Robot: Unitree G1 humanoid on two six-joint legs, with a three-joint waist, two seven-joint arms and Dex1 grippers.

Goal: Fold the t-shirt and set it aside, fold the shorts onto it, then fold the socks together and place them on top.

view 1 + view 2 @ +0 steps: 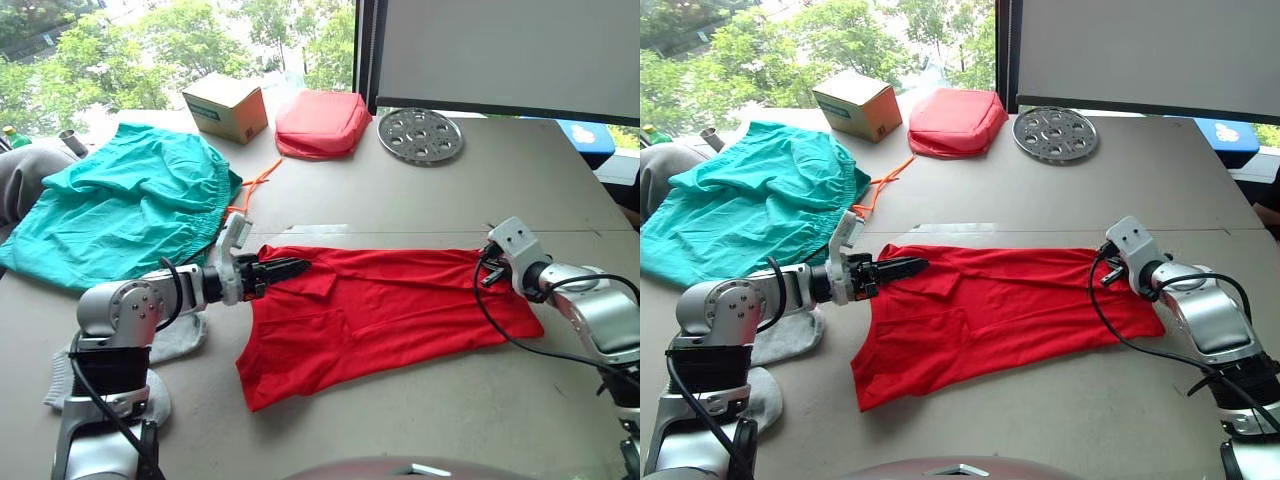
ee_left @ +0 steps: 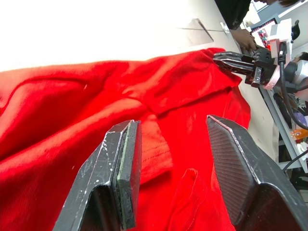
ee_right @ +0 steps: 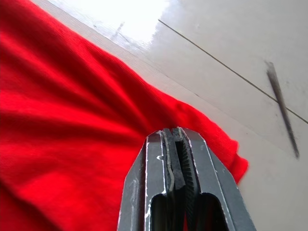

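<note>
Head stereo pair looks forward and down over the bench (image 1: 420, 200) from above, mid range; both eyes share the whole scene, shifted slightly sideways. Left wrist camera sits low and very close, facing along its left end effector (image 2: 173, 144) across the t-shirt (image 2: 72, 110) toward the right end effector (image 2: 231, 61). Right wrist camera is closer yet, looking along the right end effector at t-shirt edge and bare bench.

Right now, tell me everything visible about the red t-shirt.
The t-shirt is bright red, thin and plain, spread flat but wrinkled across the grey table, partly folded lengthwise. The left pincer is open over its one end; the right pincer is shut on the opposite far corner. The teal shorts lie apart from it.
</note>
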